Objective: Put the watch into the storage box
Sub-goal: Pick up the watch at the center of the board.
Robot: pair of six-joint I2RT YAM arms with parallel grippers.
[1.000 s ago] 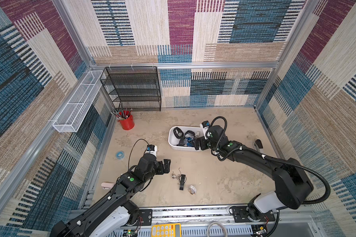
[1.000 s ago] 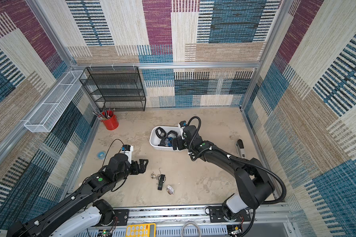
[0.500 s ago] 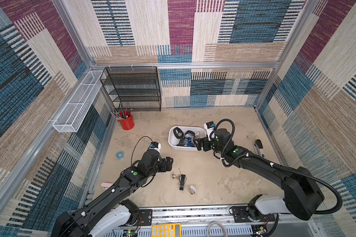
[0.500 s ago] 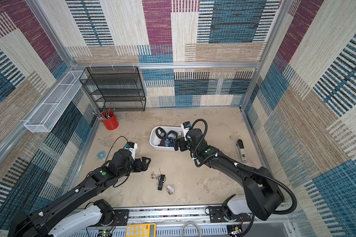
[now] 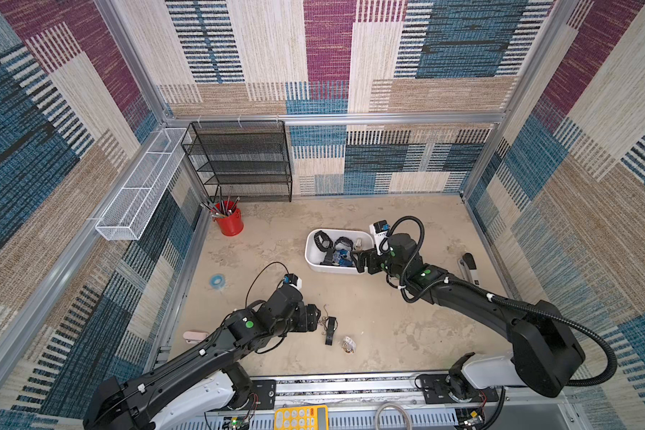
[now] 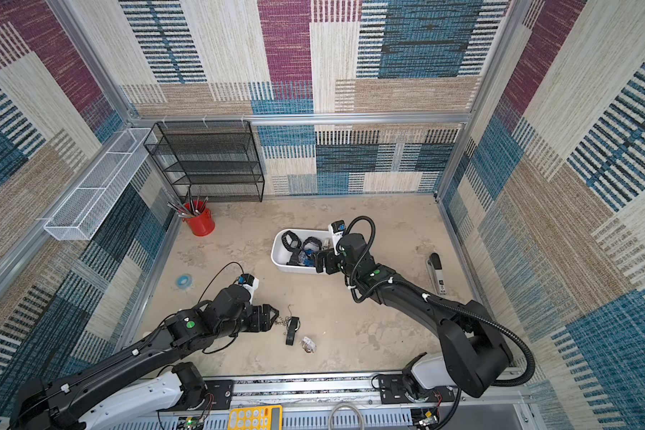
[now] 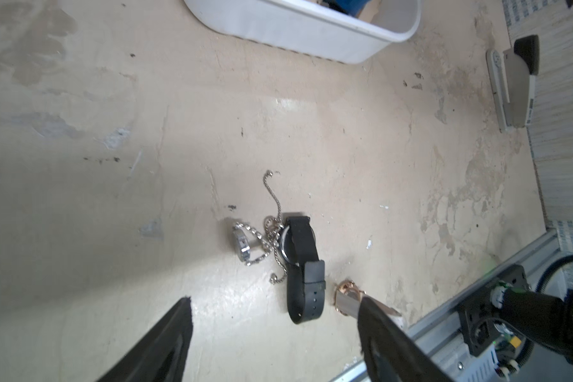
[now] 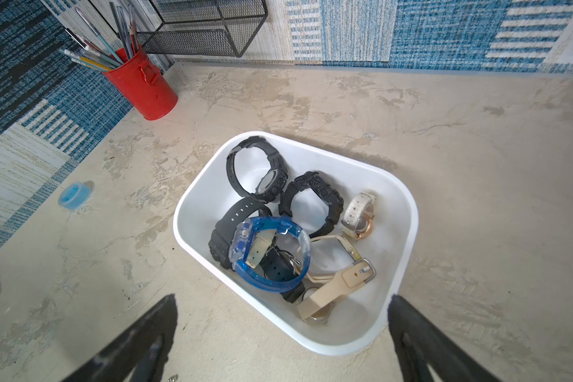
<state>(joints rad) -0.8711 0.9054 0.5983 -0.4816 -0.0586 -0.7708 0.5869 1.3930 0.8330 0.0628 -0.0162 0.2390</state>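
Watch (image 7: 301, 244): you see it black-strapped, lying buckled, well apart from the storage box (image 7: 311, 29).
Storage box: white tub, upright, holding several watches (image 8: 278, 211).

Storage box (image 7: 311, 29) cut by frame edge, rose-gold watch (image 7: 344, 299) half behind left gripper (image 7: 273, 301)

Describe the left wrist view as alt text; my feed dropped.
Left gripper open and empty, just short of a black-strap watch lying on the table with a silver chain watch against it. The white storage box sits beyond them, a grey stapler by the wall.
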